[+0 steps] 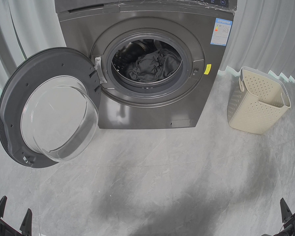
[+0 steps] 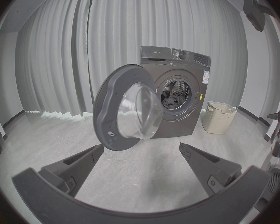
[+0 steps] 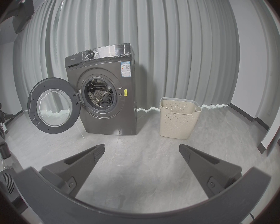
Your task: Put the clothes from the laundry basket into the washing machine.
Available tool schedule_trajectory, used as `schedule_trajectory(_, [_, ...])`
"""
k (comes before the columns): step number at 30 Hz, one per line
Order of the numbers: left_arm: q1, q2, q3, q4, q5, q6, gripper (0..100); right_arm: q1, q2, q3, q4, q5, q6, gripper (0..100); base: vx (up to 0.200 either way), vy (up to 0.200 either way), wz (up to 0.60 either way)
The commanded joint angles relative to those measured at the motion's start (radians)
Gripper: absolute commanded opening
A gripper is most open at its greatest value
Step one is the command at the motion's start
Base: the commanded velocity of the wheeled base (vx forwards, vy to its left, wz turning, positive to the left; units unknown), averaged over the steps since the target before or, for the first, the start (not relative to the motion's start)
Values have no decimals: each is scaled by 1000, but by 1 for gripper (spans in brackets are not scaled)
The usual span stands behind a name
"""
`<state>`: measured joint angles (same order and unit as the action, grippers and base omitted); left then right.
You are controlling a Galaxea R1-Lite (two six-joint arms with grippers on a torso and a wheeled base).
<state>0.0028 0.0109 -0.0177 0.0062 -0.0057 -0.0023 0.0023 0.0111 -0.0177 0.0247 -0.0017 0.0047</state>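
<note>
The clothes (image 1: 152,66) lie as a dark crumpled heap inside the drum of the washing machine (image 1: 147,115), low in the round opening and slumped toward the front lip. The door (image 1: 49,105) hangs wide open, swung out to the robot's left of the machine, its glass bowl facing out toward the robot.

The laundry basket (image 1: 249,115) stands upright on the floor just beside the machine, on the robot's right, mouth upward. The part of its inside that shows holds no cloth. Its bottom is hidden, so I cannot tell whether anything is left in it.

Both arms are well apart from the machine, across a bare stretch of floor. The left gripper (image 1: 16,204) faces the open door, and the right gripper (image 1: 291,194) sits on the basket's side. Each has its fingers spread wide with nothing between them.

If a garment is left, the right arm is the nearer one, and would have to go forward to the basket and down into its mouth. The task looks close to done.
</note>
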Motion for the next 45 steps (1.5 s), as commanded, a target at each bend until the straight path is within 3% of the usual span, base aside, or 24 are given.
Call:
schedule_trajectory(1, [0, -5, 16, 0, 0, -1, 100, 1, -10, 7, 0, 0, -2, 100, 0, 200, 0])
schedule_trajectory(17, [0, -5, 16, 0, -2, 2, 100, -1, -10, 7, 1, -1, -2, 100, 0, 13, 0])
schedule_trajectory(23, [0, -5, 16, 0, 0, -1, 100, -1, -10, 7, 0, 0, 0, 100, 0, 0, 600])
schedule_trajectory(35, [0, -5, 16, 0, 0, 1, 100, -1, -10, 7, 0, -1, 1, 100, 0, 0, 0])
schedule_trajectory(45, [0, -5, 16, 0, 0, 1, 100, -1, -10, 7, 0, -1, -2, 100, 0, 200, 0])
